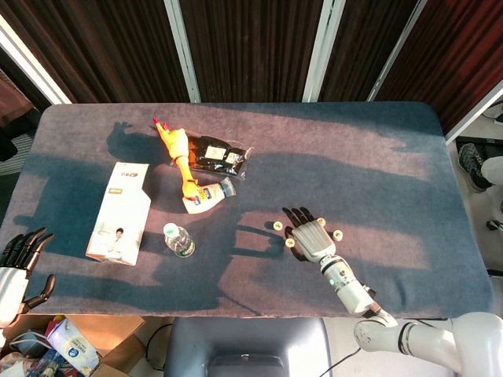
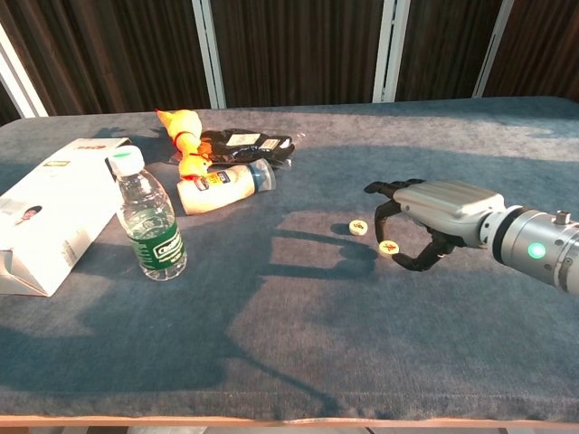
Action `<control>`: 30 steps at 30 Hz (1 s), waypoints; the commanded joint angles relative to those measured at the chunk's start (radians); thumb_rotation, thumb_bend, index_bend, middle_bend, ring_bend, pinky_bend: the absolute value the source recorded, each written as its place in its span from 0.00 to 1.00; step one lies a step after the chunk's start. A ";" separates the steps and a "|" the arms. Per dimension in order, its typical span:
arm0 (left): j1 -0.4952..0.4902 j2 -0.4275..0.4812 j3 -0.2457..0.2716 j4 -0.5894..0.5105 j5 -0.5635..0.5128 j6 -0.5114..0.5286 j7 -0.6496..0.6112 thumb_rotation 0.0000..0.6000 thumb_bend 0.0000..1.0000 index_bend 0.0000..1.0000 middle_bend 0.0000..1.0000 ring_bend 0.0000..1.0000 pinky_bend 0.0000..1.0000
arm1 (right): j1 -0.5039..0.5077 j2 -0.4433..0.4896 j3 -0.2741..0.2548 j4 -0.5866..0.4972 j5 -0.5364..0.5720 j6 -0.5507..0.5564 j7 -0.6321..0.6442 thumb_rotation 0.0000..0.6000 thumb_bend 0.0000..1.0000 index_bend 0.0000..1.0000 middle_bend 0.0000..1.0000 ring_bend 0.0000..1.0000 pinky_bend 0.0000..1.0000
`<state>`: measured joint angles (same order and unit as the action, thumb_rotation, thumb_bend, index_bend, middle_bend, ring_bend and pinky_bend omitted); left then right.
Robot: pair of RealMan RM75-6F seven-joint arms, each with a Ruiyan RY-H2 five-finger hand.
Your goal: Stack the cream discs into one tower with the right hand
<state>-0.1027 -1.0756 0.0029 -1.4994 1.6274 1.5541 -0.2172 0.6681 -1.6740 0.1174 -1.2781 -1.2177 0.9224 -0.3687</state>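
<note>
The right hand [image 2: 425, 221] is curled around the nearer cream disc [image 2: 389, 249] on the worktop [image 2: 298, 325]; whether it is pinched cannot be told. A loose grip could tip it before it reaches the second disc [image 2: 359, 227].
</note>
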 commanded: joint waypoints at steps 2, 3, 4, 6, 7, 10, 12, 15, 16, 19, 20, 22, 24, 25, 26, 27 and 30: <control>0.000 -0.001 0.001 -0.001 0.002 -0.001 0.005 1.00 0.51 0.00 0.00 0.00 0.03 | -0.030 0.051 -0.010 -0.040 -0.038 0.056 0.027 1.00 0.54 0.60 0.02 0.00 0.00; -0.001 -0.002 0.001 -0.001 0.002 -0.002 0.006 1.00 0.51 0.00 0.00 0.00 0.03 | -0.036 0.062 -0.011 -0.045 -0.040 0.063 0.031 1.00 0.54 0.60 0.02 0.00 0.00; -0.002 -0.002 0.001 -0.001 0.003 -0.003 0.008 1.00 0.51 0.00 0.00 0.00 0.03 | -0.043 0.077 -0.011 -0.048 -0.039 0.070 0.034 1.00 0.54 0.60 0.02 0.00 0.00; -0.002 -0.002 0.002 -0.002 0.004 -0.004 0.010 1.00 0.51 0.00 0.00 0.00 0.03 | -0.054 0.098 -0.011 -0.048 -0.036 0.079 0.040 1.00 0.54 0.60 0.02 0.00 0.00; -0.002 -0.002 0.003 -0.003 0.005 -0.004 0.011 1.00 0.51 0.00 0.00 0.00 0.03 | -0.058 0.106 -0.012 -0.048 -0.035 0.081 0.044 1.00 0.54 0.60 0.02 0.00 0.00; -0.002 -0.003 0.003 -0.003 0.007 -0.003 0.013 1.00 0.51 0.00 0.00 0.00 0.03 | -0.079 0.138 -0.012 -0.034 -0.019 0.087 0.065 1.00 0.54 0.60 0.02 0.00 0.00; -0.003 -0.003 0.003 -0.004 0.008 -0.004 0.014 1.00 0.51 0.00 0.00 0.00 0.03 | -0.089 0.153 -0.014 -0.017 -0.010 0.083 0.079 1.00 0.54 0.60 0.02 0.00 0.00; -0.006 -0.004 0.003 -0.004 0.008 -0.008 0.017 1.00 0.51 0.00 0.00 0.00 0.03 | -0.098 0.161 -0.018 0.012 0.002 0.069 0.092 1.00 0.54 0.60 0.02 0.00 0.00; -0.006 -0.005 0.004 -0.005 0.009 -0.009 0.017 1.00 0.51 0.00 0.00 0.00 0.03 | -0.099 0.162 -0.020 0.021 0.004 0.064 0.094 1.00 0.54 0.60 0.02 0.00 0.00; -0.008 -0.006 0.003 -0.005 0.010 -0.010 0.019 1.00 0.51 0.00 0.00 0.00 0.03 | -0.103 0.161 -0.024 0.047 0.006 0.055 0.096 1.00 0.54 0.60 0.02 0.00 0.00; -0.008 -0.006 0.003 -0.005 0.010 -0.010 0.019 1.00 0.51 0.00 0.00 0.00 0.03 | -0.103 0.160 -0.024 0.048 0.006 0.054 0.097 1.00 0.54 0.60 0.02 0.00 0.00; -0.008 -0.006 0.003 -0.005 0.010 -0.010 0.019 1.00 0.51 0.00 0.00 0.00 0.03 | -0.104 0.160 -0.024 0.050 0.005 0.054 0.099 1.00 0.54 0.60 0.02 0.00 0.00; -0.008 -0.006 0.003 -0.005 0.010 -0.009 0.019 1.00 0.51 0.00 0.00 0.00 0.03 | -0.106 0.160 -0.025 0.053 0.004 0.054 0.102 1.00 0.54 0.60 0.02 0.00 0.00; -0.006 -0.005 0.002 -0.005 0.007 -0.007 0.017 1.00 0.51 0.00 0.00 0.00 0.03 | -0.109 0.162 -0.030 0.054 -0.007 0.058 0.105 1.00 0.54 0.60 0.02 0.00 0.00; -0.006 -0.005 0.002 -0.005 0.007 -0.006 0.017 1.00 0.51 0.00 0.00 0.00 0.03 | -0.111 0.162 -0.033 0.054 -0.012 0.061 0.106 1.00 0.54 0.60 0.02 0.00 0.00; -0.006 -0.005 0.002 -0.004 0.007 -0.006 0.016 1.00 0.51 0.00 0.00 0.00 0.03 | -0.112 0.162 -0.035 0.055 -0.015 0.062 0.105 1.00 0.54 0.60 0.02 0.00 0.00; -0.004 -0.005 0.004 -0.004 0.009 -0.004 0.016 1.00 0.51 0.00 0.00 0.00 0.03 | -0.114 0.159 -0.035 0.058 -0.018 0.060 0.104 1.00 0.54 0.60 0.02 0.00 0.00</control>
<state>-0.1072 -1.0807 0.0064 -1.5039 1.6365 1.5500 -0.2012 0.5548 -1.5148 0.0821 -1.2208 -1.2360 0.9834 -0.2647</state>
